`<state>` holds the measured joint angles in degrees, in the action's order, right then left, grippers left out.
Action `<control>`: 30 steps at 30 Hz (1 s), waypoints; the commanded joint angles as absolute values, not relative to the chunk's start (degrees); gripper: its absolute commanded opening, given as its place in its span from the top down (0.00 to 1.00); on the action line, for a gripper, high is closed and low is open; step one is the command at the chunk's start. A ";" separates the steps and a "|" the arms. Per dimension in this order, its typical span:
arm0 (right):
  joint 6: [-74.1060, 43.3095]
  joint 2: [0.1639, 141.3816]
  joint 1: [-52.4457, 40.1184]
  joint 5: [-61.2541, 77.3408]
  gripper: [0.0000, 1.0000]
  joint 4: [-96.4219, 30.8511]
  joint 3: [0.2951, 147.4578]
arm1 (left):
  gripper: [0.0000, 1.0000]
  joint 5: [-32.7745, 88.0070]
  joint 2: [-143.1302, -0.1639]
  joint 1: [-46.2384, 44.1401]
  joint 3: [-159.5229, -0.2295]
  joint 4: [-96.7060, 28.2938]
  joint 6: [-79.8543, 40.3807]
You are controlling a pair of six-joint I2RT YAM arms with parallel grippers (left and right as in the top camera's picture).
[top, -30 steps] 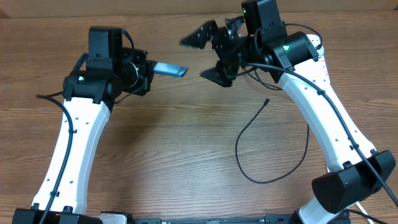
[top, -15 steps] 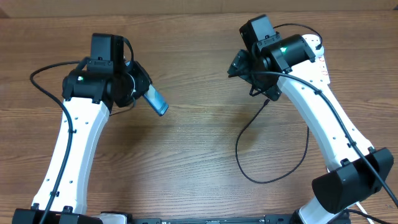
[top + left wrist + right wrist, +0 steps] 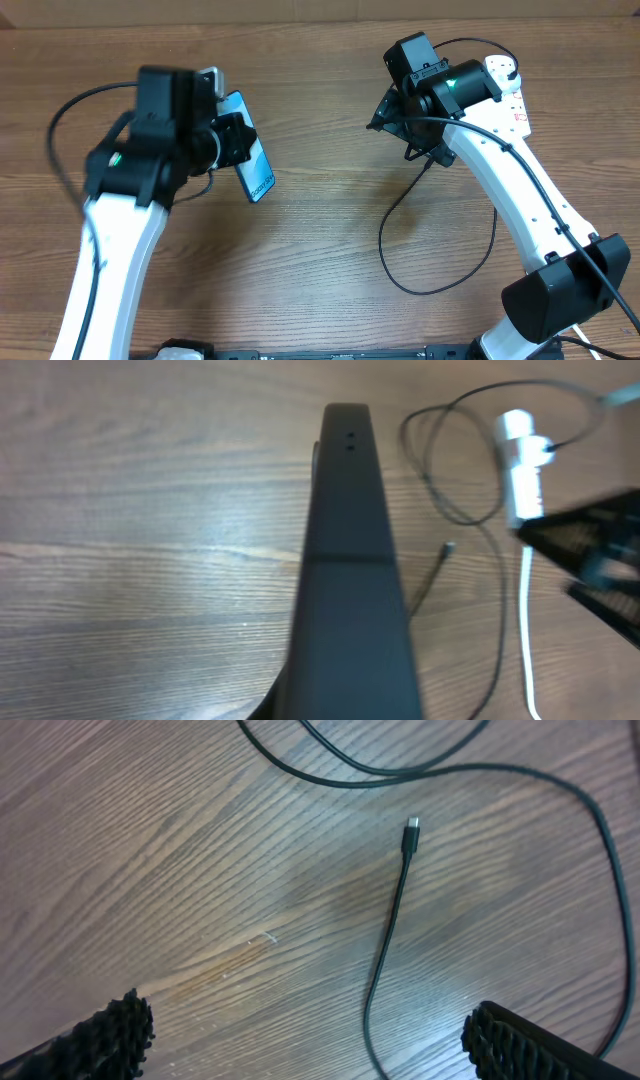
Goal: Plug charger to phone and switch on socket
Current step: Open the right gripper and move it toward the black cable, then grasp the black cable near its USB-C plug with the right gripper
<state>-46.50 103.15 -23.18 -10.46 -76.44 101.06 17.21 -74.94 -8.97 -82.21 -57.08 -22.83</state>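
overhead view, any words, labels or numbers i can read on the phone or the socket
phone: white text near one short edge of the screen, too small to read
socket: reddish marks on its white face, too blurred to read
No other text shows in any view, so nothing can be quoted.

We see wooden table (image 3: 300,260) filling nearly whole overhead frame, brown, grain running left to right. Along top edge we pick out paler tan band (image 3: 250,8); what it is, cannot tell. Right wrist view, left of centre: short pale scratch (image 3: 262,936) on tabletop, darker patch (image 3: 330,885) just lower left of it.
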 commanded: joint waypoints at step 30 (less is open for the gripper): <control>-35.88 103.02 -8.93 3.14 0.32 -56.66 76.29 | 0.96 17.58 -74.70 -9.02 -82.70 -60.60 -23.38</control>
